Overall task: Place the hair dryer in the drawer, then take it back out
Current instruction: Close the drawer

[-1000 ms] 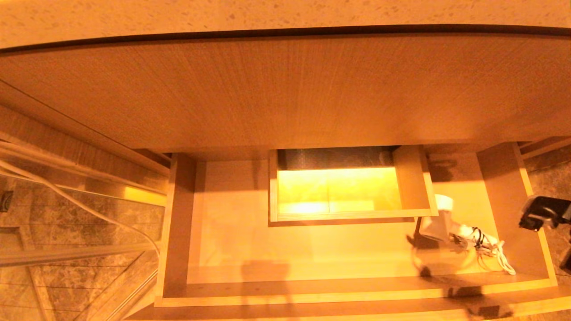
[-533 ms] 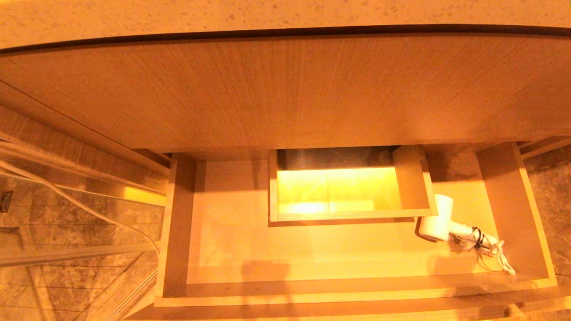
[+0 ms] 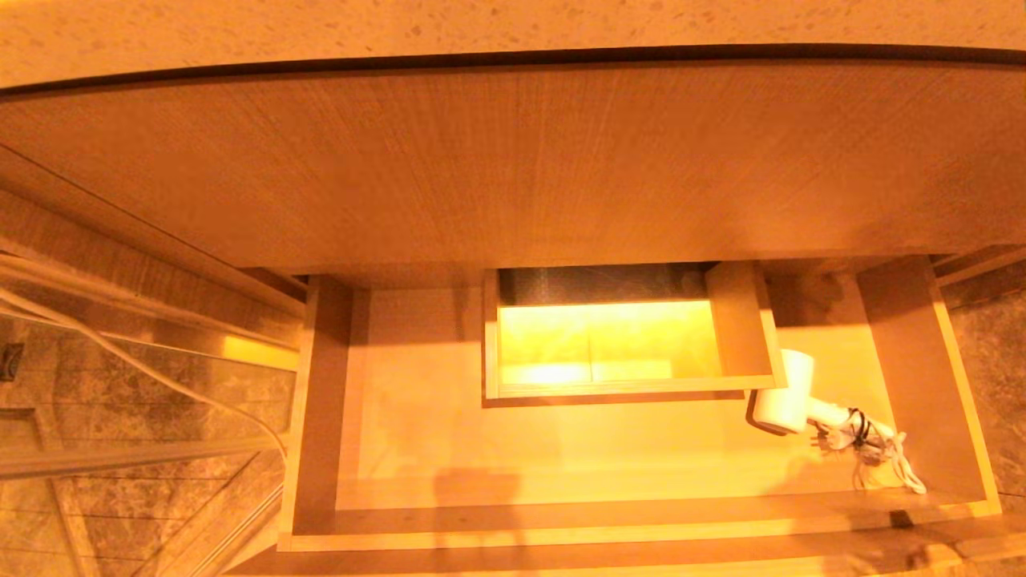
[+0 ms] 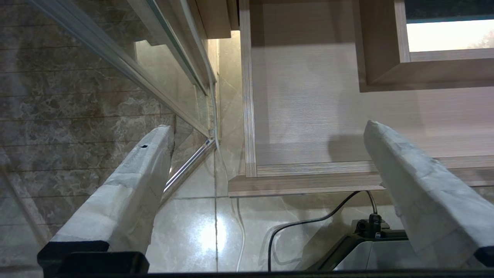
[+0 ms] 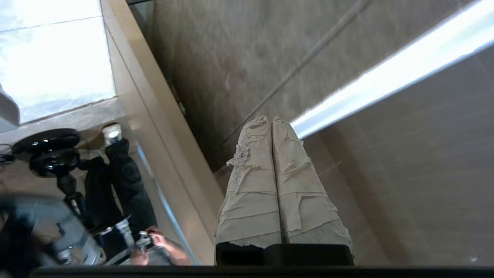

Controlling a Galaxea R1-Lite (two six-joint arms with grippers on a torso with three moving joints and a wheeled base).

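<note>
- The right gripper (image 5: 272, 119) shows only in its own wrist view: its two pale, tape-wrapped fingers (image 5: 251, 181) are pressed flat together along their whole length, with nothing between them.
- Those fingers point at a grey-brown tiled wall (image 5: 247, 50) crossed by a bright metal strip (image 5: 386, 73); a light-wood edge (image 5: 154, 127) runs past them on one side.
- Beyond that edge lie pale floor tiles (image 5: 54, 54) and dark, blurred equipment.
- The left gripper (image 4: 266, 131) hangs with its two pale padded fingers (image 4: 131, 193) spread wide apart and empty.
- Between and beyond them are the near left corner of the drawer, glossy marble floor (image 4: 200, 231) and a black cable (image 4: 305, 222); a glass panel in a metal frame (image 4: 115, 61) stands to one side.
- Neither arm shows in the head view.
- The small white hair dryer with a short cylindrical barrel (image 3: 787, 398) lies on the floor of the wide light-wood drawer with a pale interior (image 3: 321, 401), in its right-hand part.
- The barrel lies just beside the right front corner of the rectangular boxed cut-out (image 3: 741, 324) at the middle of the drawer's back.
- The white handle points toward the drawer's right front corner, where the bundled white cord (image 3: 878, 457) is heaped near the right side wall.
- The drawer stands pulled out beneath a broad wood-grain front panel (image 3: 513, 160), above which runs a speckled table top (image 3: 513, 24).
</note>
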